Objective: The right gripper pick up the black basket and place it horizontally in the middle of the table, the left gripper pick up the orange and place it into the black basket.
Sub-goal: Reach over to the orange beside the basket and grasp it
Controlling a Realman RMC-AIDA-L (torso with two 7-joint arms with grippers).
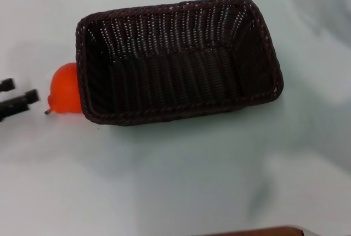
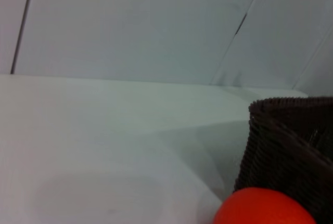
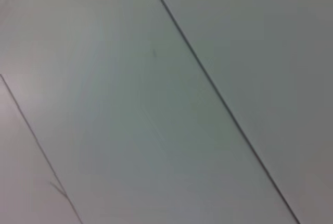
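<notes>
A: Left side of the table, and there's the black two-fingered left gripper [image 1: 21, 96] poking in from the left edge. Where's the fruit from there?

B: The small, round, bright orange-red orange [image 1: 66, 89] lies just beyond the fingertips, toward the table's middle. A slim gap of pale tabletop separates them; nothing is touching.

A: And the gripper itself?

B: Two short black fingers [image 1: 27, 97] point flat toward the fruit, spread apart, with nothing between them. It's open and empty, low by the smooth, pale white-grey table [image 1: 164, 181].

A: The wrist camera on that arm agrees?

B: It looks across the tabletop and catches the top of the orange [image 2: 263, 207] with the basket's corner [image 2: 291, 146] right behind it.

A: Tell me about that basket.

B: A large rectangular woven wicker basket, very dark brown-black [image 1: 178, 60], lies around the middle of the table, long side running left to right, slightly skewed. Braided rim, sloping sides, open top up, nothing inside.

A: And the orange against it?

B: Pressed to the basket's left short end, outside it, partly tucked under the rim. A short dark stem points down toward the near-left.

A: The right gripper?

B: Not in sight; its wrist camera shows only pale panels with thin dark seams.
</notes>
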